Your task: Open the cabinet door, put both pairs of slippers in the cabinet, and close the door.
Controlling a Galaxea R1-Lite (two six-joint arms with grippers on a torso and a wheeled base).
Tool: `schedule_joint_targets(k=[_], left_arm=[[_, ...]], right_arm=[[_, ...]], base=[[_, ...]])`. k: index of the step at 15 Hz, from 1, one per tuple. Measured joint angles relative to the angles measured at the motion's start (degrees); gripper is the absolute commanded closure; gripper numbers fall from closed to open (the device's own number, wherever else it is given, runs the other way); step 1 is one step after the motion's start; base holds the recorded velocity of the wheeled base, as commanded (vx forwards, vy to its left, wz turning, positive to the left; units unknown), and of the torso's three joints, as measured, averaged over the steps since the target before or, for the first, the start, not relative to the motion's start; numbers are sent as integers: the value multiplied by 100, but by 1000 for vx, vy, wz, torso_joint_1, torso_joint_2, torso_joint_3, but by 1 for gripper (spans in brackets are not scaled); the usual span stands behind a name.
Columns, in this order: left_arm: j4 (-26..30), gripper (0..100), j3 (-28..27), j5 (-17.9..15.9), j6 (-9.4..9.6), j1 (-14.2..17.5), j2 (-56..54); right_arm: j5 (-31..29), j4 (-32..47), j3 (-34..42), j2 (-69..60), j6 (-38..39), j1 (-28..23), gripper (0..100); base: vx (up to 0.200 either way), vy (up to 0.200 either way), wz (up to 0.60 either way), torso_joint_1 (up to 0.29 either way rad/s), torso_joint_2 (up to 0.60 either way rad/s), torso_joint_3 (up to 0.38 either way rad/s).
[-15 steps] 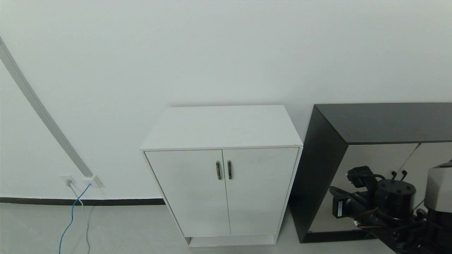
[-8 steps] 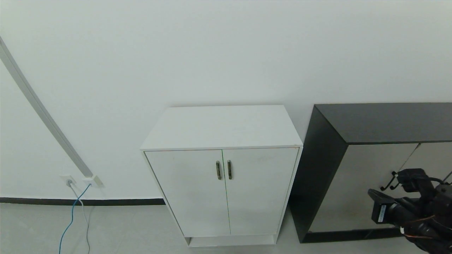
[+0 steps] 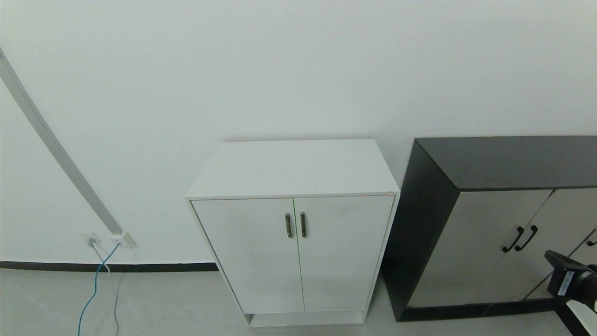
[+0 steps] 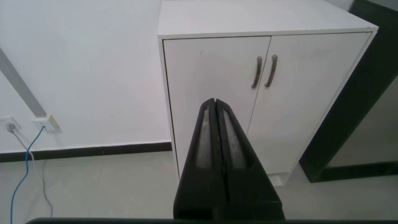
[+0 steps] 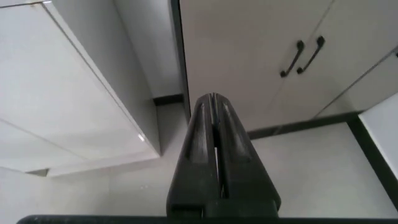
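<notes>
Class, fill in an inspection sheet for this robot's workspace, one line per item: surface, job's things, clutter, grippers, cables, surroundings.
Surface: pale grey floor; the furniture stands on it.
Job's things: white cabinet against the wall, both doors shut, two handles side by side at the middle seam.
Clutter: nothing seen.
Grippers: left gripper shut, pointed at the white cabinet's front; right gripper shut, pointed toward the black cabinet's base.
Cables: blue and grey cables hang from wall sockets to the floor, left of the white cabinet.
Surroundings: black cabinet right of the white one, its doors shut; plain white wall with a slanting duct.
</notes>
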Motion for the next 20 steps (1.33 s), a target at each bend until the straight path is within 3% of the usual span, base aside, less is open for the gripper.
schedule_joint_targets(k=[14,16,20], left_arm=[[-4,100,0,4,0,0,0],[-1,100,0,1,0,2,0],[-1,100,-2,1,-4,-2,0]], right_arm=[[936,6482,0,-5164,-72,66,100],[941,6975,-13,-5794,-71,162,100],[853,7101,-38,-6684,-158,211,100]], base=[[0,0,0,0,0,0],[0,0,0,0,0,0],[0,0,0,0,0,0]])
